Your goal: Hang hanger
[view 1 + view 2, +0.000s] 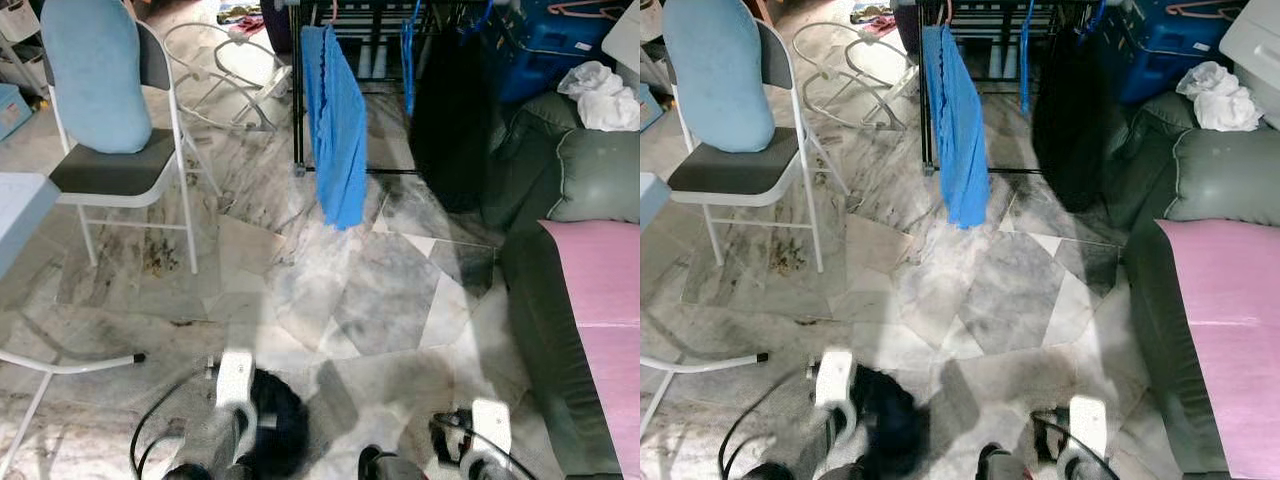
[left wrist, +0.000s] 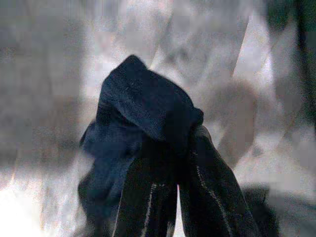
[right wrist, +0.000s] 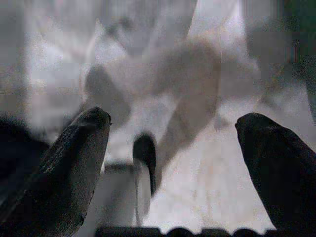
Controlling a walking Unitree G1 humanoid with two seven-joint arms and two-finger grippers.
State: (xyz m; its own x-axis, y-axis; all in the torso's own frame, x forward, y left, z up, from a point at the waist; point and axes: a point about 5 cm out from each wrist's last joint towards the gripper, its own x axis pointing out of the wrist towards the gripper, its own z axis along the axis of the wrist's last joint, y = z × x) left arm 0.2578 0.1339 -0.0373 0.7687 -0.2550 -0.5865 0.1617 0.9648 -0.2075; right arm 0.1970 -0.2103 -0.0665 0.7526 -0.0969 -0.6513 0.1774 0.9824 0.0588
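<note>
We stand on a grey and white marble floor (image 1: 390,290). Ahead, a black drying rack (image 1: 345,40) carries a blue cloth (image 1: 335,125) on a hanger and a black garment (image 1: 450,110). A white folding chair (image 1: 110,170) with a pale blue cushion (image 1: 95,70) sits to our left, a dark green sofa (image 1: 560,210) with a pink sheet (image 1: 605,300) to our right. Our left gripper (image 2: 173,182) has its fingers pinched on a dark blue cloth (image 2: 143,103), well above the floor. Our right gripper (image 3: 173,148) hangs with fingers spread wide.

a home: marble floor (image 1: 380,290), sofa (image 1: 560,300), clothes rack (image 1: 370,60), folding chair (image 1: 120,170).
</note>
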